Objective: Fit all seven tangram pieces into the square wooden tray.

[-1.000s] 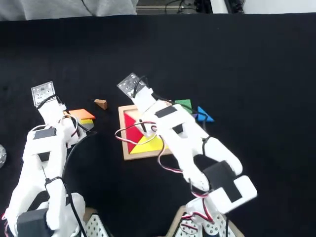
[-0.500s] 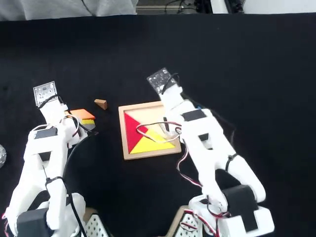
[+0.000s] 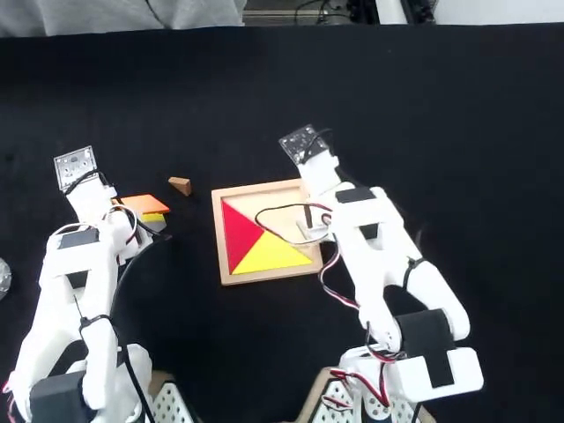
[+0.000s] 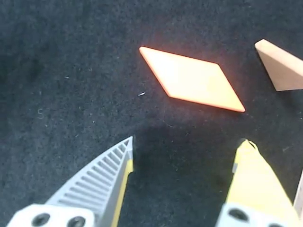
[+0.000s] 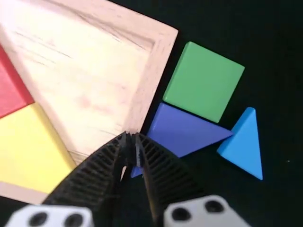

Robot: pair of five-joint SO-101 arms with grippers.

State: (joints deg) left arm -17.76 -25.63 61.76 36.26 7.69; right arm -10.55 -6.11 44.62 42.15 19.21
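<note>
Tray [image 3: 264, 198] holds red triangle [image 3: 236, 233], yellow triangle [image 3: 273, 256]

The right wrist view shows the green square [image 5: 203, 81], dark blue triangle [image 5: 182, 132] and light blue triangle [image 5: 244, 142] beside the rim; from above the right arm covers them. The right gripper [image 5: 131, 142] has its fingers together. The left gripper [image 4: 187, 141] has its fingers apart near the orange parallelogram [image 4: 191, 79]. The wooden triangle [image 4: 284, 71] is cut off at the edge.

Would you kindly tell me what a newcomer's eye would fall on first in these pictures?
The wooden tray at the table's middle draws the eye, half filled by a red triangle and a yellow triangle. Just outside its corner lie a green square, a dark blue triangle and a light blue triangle, the shut right gripper poised by the rim there. The open left gripper hangs by an orange parallelogram.
</note>
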